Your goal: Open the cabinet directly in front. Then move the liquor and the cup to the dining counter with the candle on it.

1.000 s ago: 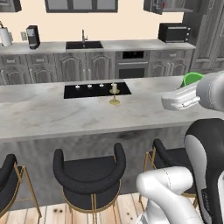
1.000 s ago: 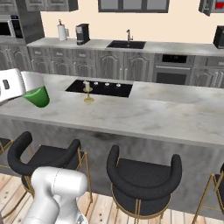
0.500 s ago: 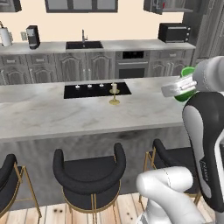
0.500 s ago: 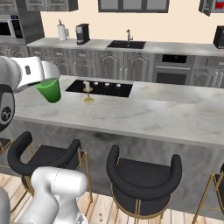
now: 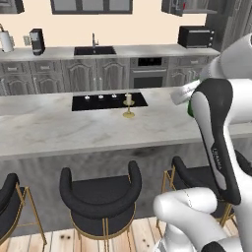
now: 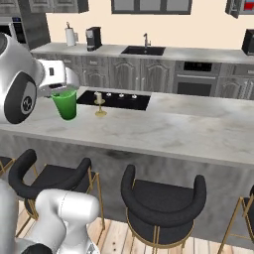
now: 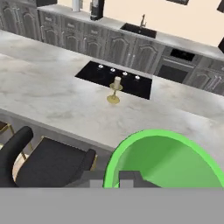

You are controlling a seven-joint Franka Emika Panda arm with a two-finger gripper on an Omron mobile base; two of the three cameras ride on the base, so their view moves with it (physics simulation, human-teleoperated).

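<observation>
My gripper (image 6: 60, 89) is shut on the rim of the green cup (image 6: 65, 104), which hangs upright in the air short of the dining counter (image 6: 178, 131). In the hand view the cup's rim (image 7: 166, 140) sits between my fingertips, with my gripper (image 7: 111, 179) at the bottom. The candle (image 6: 100, 104) stands by the black cooktop (image 6: 121, 100), a short way beyond the cup. In the left base view my arm hides most of the cup (image 5: 189, 110); the candle (image 5: 128, 106) is left of it. The cabinet (image 6: 240, 7) is at the far wall's top, with something red inside.
Black stools (image 6: 163, 201) with gold legs line the near side of the counter. The back counter holds a sink (image 6: 144, 49), a coffee machine (image 6: 93, 38) and a paper roll (image 6: 70, 35). A black microwave (image 5: 196, 36) sits at the back right.
The arm has swung the cup forward toward the counter and the candle and slightly lower. The candle and counter have not shifted.
</observation>
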